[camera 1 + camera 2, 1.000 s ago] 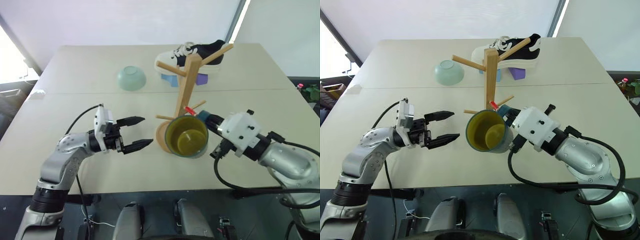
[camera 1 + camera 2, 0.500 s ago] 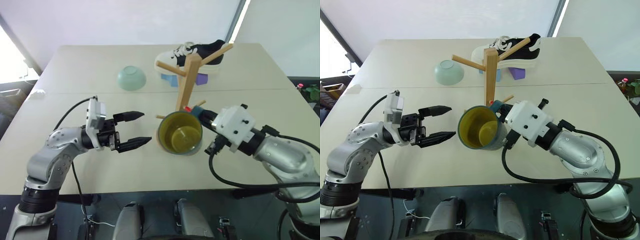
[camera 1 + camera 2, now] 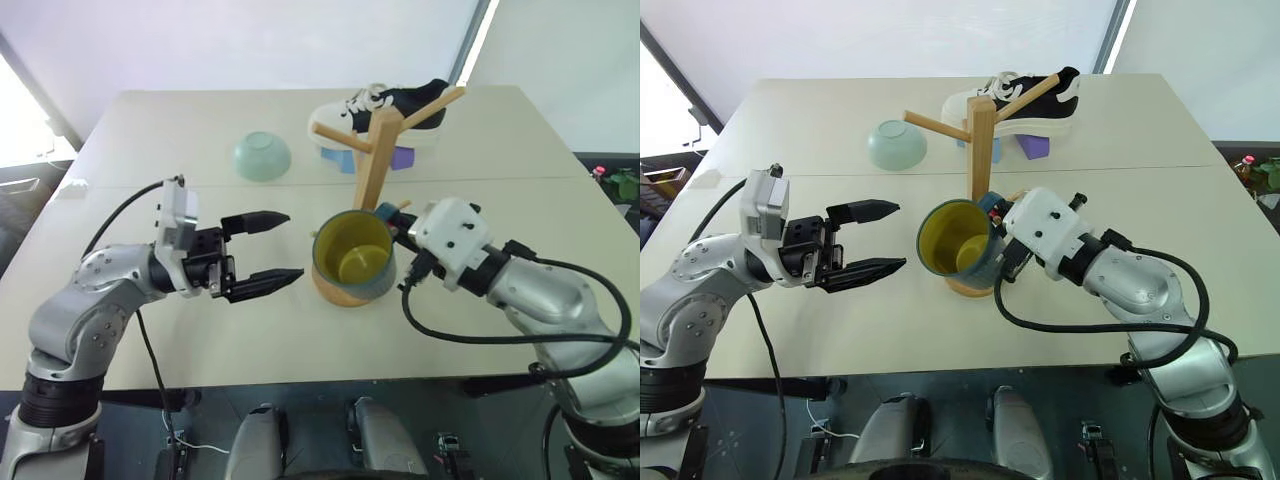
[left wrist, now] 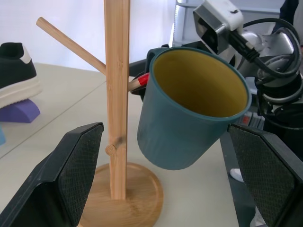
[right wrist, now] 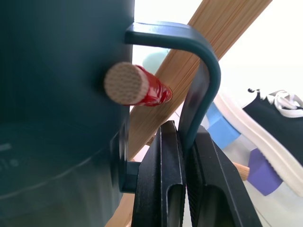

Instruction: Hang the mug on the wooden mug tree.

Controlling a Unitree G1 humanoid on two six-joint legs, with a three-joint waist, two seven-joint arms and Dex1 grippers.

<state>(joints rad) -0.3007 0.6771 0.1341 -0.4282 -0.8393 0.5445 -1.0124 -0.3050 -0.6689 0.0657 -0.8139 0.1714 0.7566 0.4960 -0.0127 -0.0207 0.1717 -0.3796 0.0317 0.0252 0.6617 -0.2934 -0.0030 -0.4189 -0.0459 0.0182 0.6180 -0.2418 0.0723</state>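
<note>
A: How was the right gripper set?

B: It was seen pinched tight on the loop handle of the mug, which was held tipped in the air just in front of the wooden mug tree. The red-tagged peg was seen poking through the handle loop.

A: So how far along could the task be judged?

B: Nearly done, it was judged: the peg was threaded, but the mug was not yet hung or released.

A: And the left gripper?

B: It was held spread wide, empty, just left of the mug.

A: The surroundings?

B: A pale table was seen, with a pale green bowl and a black-and-white shoe on coloured blocks at the far side, below a white wall.
</note>
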